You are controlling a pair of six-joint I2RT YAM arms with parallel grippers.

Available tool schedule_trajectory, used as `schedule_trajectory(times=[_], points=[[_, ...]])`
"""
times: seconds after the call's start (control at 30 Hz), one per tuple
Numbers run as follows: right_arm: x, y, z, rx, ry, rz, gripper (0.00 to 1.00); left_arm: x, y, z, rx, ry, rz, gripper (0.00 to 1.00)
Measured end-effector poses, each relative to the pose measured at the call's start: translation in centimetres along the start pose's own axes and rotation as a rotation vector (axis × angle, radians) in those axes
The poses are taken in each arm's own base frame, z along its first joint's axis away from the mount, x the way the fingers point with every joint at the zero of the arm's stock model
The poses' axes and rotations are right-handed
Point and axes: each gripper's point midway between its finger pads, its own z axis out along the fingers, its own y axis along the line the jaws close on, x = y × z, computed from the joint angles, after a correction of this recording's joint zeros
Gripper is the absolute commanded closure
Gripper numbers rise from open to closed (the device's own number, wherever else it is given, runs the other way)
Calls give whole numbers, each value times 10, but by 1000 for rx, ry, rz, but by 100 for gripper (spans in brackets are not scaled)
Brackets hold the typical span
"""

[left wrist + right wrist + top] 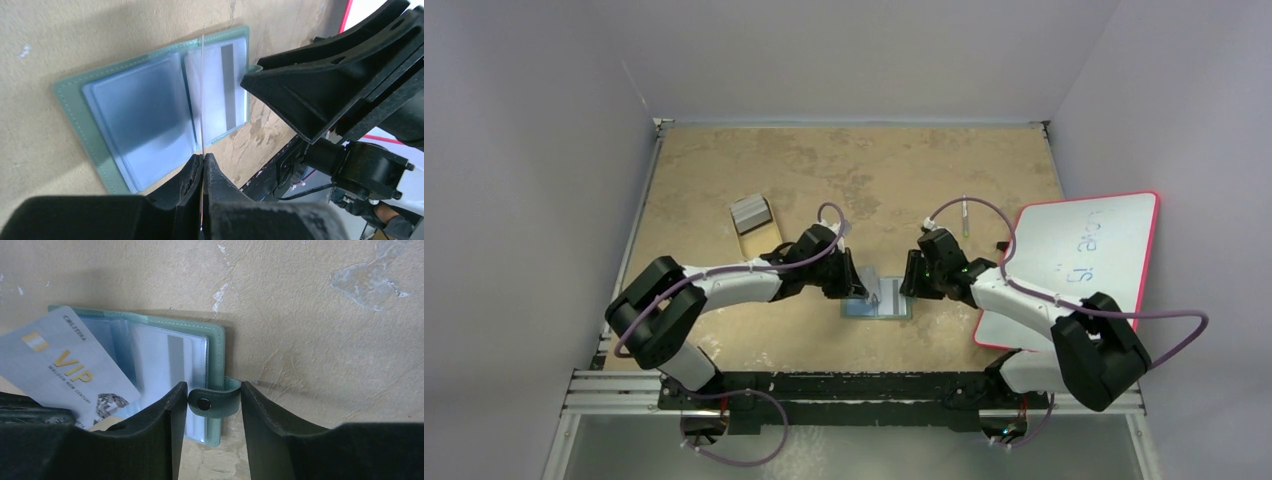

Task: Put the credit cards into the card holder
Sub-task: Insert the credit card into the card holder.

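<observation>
Closest to the left wrist lens, the left gripper (pixel 203 159) has its fingers clamped tight on a credit card (pixel 202 100). The card shows edge-on as a thin bright line standing over the open card holder (pixel 70 105), roughly above the fold between its two bluish clear pockets. The far pocket already holds a striped card (pixel 230 85). From the right wrist, the right gripper (pixel 212 390) stands part-open with a finger on each side of the holder's snap strap (pixel 217 404), which fills the gap; whether they pinch it or merely bracket it I cannot tell. The held card, marked VIP, slants in from the left. From above, the holder lies open on the table (pixel 824 170) between both grippers, well apart from the tan tray (pixel 759 240), the grey stack of cards (pixel 749 212) and the whiteboard (pixel 1084 250). The step looks like feeding the card into a pocket. I would tip it down until its leading edge meets the pocket mouth squarely, slide it in shallowly with the holder steadied at the strap, and release only once it is seated. A skewed corner would likely snag the film.
</observation>
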Motion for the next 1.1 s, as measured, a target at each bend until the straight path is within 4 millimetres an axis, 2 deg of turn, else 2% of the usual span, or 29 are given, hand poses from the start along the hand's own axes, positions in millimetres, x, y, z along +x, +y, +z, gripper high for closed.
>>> schedule_trajectory(times=[0.3, 0.5, 0.83, 1.1], points=[[1, 2, 2, -22, -15, 10, 55, 22, 8, 9, -30, 68, 11, 100], [7, -1, 4, -24, -4, 15, 55, 28, 15, 8, -66, 86, 7, 100], [7, 3, 2, -44, -5, 19, 53, 30, 29, 11, -138, 84, -22, 100], [3, 6, -3, -62, -26, 26, 51, 30, 30, 17, -169, 108, -44, 100]])
